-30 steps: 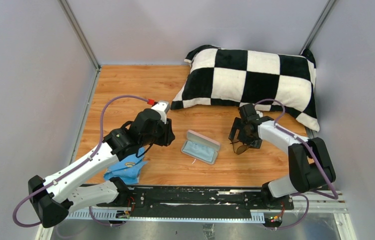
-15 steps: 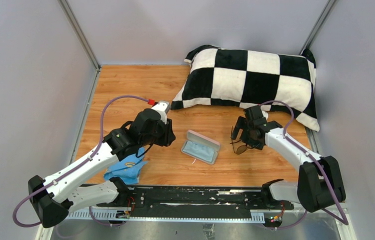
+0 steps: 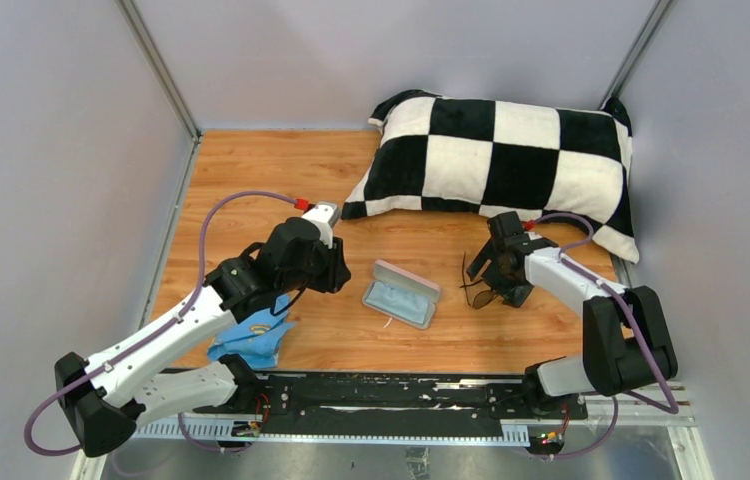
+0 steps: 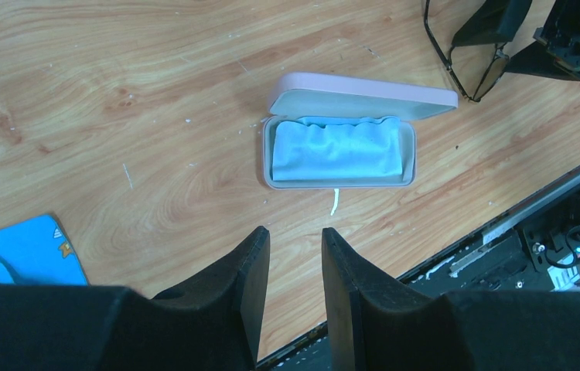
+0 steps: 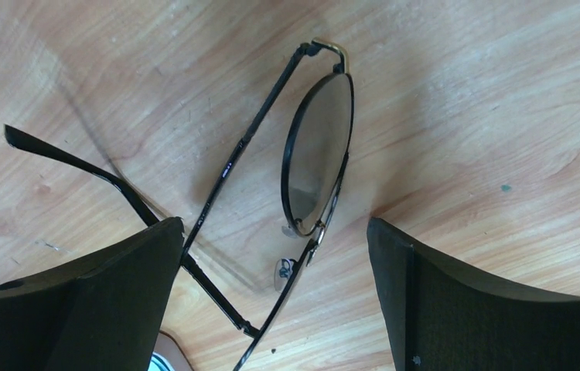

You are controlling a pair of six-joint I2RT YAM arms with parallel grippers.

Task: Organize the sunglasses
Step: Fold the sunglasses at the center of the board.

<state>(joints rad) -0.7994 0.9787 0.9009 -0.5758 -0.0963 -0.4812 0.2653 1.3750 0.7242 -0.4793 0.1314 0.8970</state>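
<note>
The sunglasses (image 3: 478,292), thin dark frame with tinted lenses, lie on the wooden table right of the open pink case (image 3: 403,293). My right gripper (image 3: 498,275) is low over them and open wide. In the right wrist view, one lens (image 5: 318,151) and the nose bridge sit between the spread fingers (image 5: 273,228), and a temple runs past the left fingertip. Nothing is gripped. My left gripper (image 3: 336,272) hovers left of the case, which has a light-blue lining (image 4: 339,151). Its fingers (image 4: 295,232) stand a little apart with nothing between them. The sunglasses (image 4: 472,66) show at the top right of that view.
A black-and-white checkered pillow (image 3: 501,160) lies at the back right, close behind the right gripper. A blue patterned cloth (image 3: 251,338) lies under the left arm near the front edge. Grey walls enclose the table on three sides.
The right arm has swung its elbow about and brought its gripper slightly right over the sunglasses. The left arm, case and cloth have not moved.
</note>
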